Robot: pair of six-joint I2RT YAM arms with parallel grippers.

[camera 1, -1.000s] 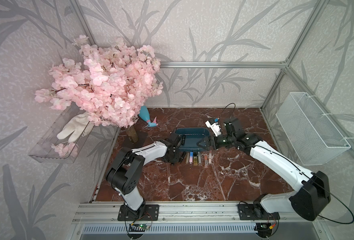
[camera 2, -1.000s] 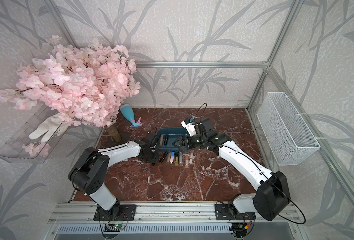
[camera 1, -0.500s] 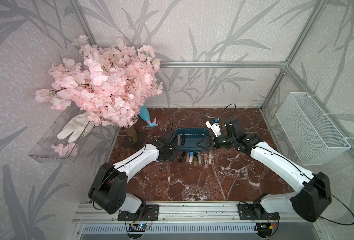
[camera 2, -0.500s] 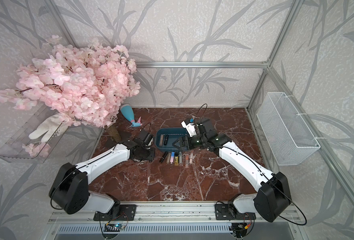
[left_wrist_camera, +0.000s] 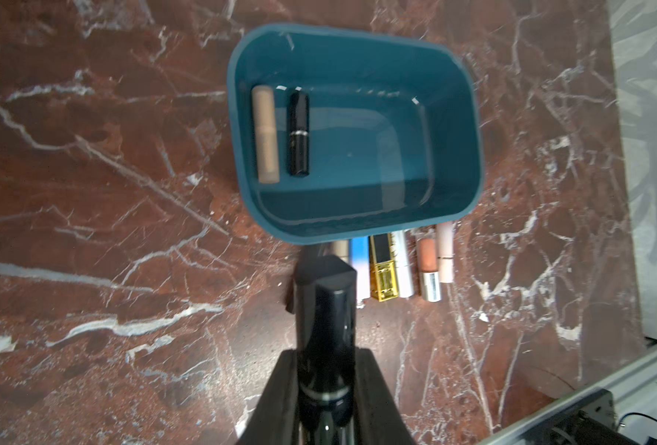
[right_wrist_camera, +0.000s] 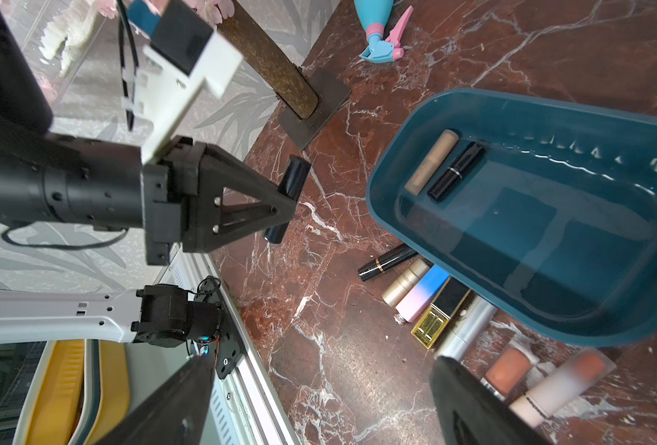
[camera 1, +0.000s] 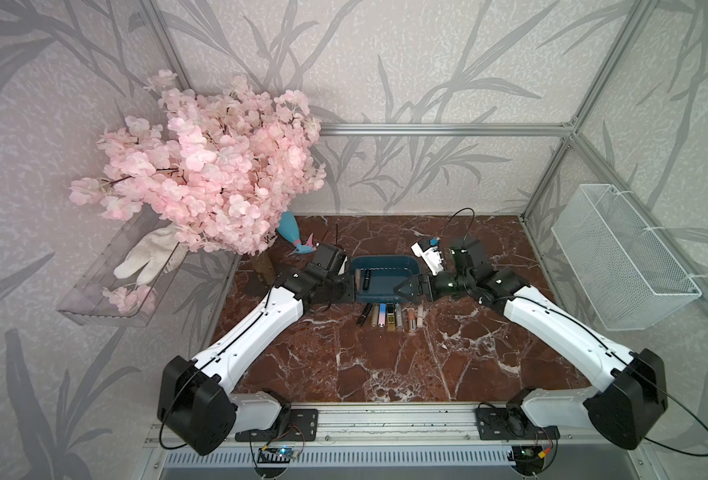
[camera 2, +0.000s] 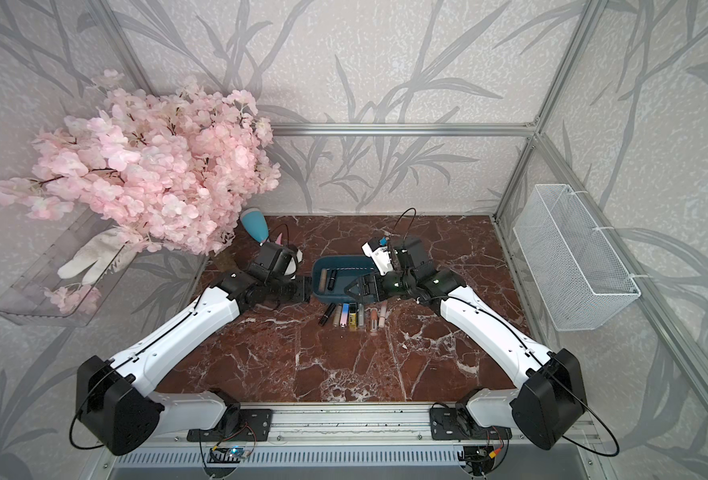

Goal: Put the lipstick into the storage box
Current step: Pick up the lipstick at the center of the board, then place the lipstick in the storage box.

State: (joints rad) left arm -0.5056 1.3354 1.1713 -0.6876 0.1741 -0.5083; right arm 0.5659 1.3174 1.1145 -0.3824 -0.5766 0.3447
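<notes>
- Since a second ago, the left arm has been unfolded into a long stretch, while its left claw has been kept near the left end of the box. The right arm is found where it was.
- The left claw is clamped on a glossy black cylindrical lipstick.
- That lipstick is held above the red-brown marbled surface, outside the dark teal-blue plastic storage box and just beside its left end, clear of the rim.
- The right claw is seen at the box's right end with its fingers spread wide; nothing is held between them.
- Two items are already laid side by side in the box's left end: a beige tube and a black lipstick with a silver band.
- A row of assorted cosmetic tubes is laid on the surface just along the box's near side.
</notes>
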